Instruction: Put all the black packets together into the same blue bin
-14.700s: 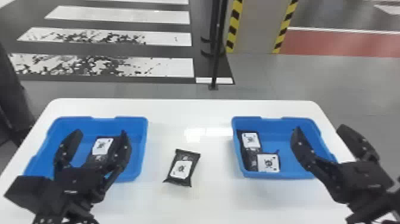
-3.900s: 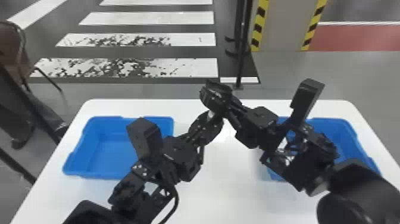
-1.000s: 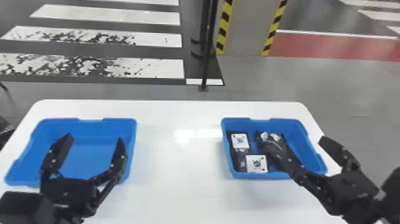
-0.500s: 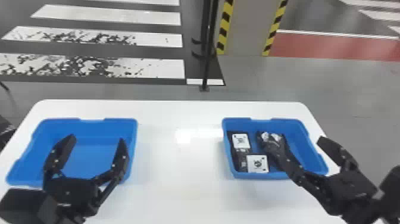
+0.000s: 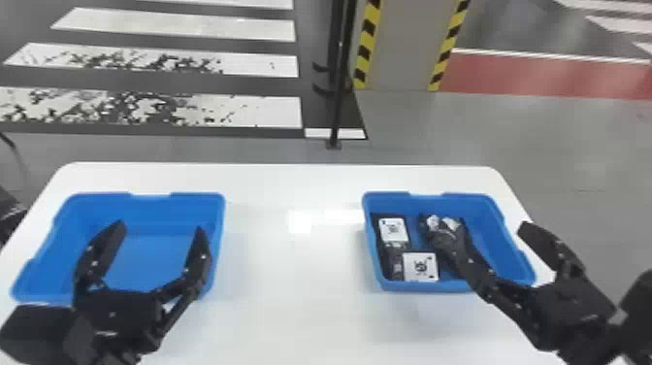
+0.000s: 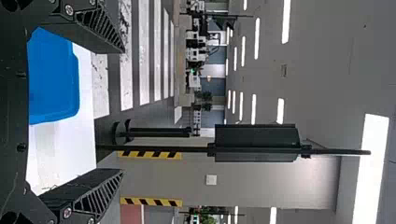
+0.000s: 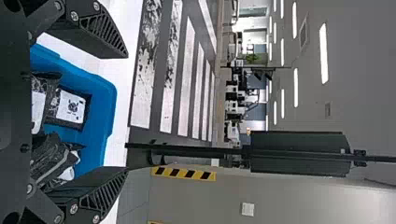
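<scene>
In the head view, my left gripper (image 5: 160, 230) stands open over the left blue bin (image 5: 121, 201), whose blue floor shows bare between the fingers. My right gripper (image 5: 485, 232) is open at the right blue bin (image 5: 427, 287), one finger across its inside. That bin holds a black packet (image 5: 393, 229) with a white label at its left wall, another labelled packet (image 5: 420, 267) near the front, and a crumpled one (image 5: 433, 224) partly behind the finger. The left wrist view has the left gripper (image 6: 123, 111) with nothing between its fingers; the right wrist view has the right gripper (image 7: 126, 113) likewise.
Both bins stand on a white table (image 5: 291, 272) with a wide gap between them. Beyond its far edge rise a thin black post (image 5: 339, 97) and a pillar (image 5: 407, 43) with yellow-black stripes.
Earlier, one packet lay in the left bin and another on the table between the bins; both spots are bare now. The grippers, earlier together above the table's middle, are apart. The right bin holds another packet.
</scene>
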Robot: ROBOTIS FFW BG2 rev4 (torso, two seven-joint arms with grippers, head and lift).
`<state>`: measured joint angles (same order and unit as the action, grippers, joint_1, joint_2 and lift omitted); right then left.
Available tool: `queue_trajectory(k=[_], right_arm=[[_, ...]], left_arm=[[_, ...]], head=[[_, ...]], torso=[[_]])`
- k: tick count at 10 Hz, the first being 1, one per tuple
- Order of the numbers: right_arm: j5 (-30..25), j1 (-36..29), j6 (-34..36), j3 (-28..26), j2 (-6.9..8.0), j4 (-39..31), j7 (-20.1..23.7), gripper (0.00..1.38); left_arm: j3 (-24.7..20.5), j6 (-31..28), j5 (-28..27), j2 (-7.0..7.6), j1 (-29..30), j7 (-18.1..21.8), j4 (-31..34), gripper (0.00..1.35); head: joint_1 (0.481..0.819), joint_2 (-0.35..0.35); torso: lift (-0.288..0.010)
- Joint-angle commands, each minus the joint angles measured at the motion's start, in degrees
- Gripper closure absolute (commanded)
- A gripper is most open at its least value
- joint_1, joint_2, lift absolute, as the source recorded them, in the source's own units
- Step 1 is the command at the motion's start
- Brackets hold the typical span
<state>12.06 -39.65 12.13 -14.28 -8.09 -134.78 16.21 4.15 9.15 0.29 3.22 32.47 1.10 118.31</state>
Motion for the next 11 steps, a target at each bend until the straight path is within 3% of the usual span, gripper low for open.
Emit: queue_trajectory(k=[1, 11], right_arm=[[-0.06, 0.00, -0.04, 0.00, 0.00, -0.15, -0.03, 0.17], [0.17, -0.14, -1.86, 0.00, 0.00, -0.15, -0.03, 0.17]], left_arm=[[-0.03, -0.15, 0.17, -0.06, 0.15, 0.13, 0.03, 0.13], [-0.60, 0.98, 0.28, -0.15, 0.15, 0.57, -0.11, 0.13]], head=[[0.695, -0.122], [0.695, -0.116]], torso=[[-0.110], [-0.110]])
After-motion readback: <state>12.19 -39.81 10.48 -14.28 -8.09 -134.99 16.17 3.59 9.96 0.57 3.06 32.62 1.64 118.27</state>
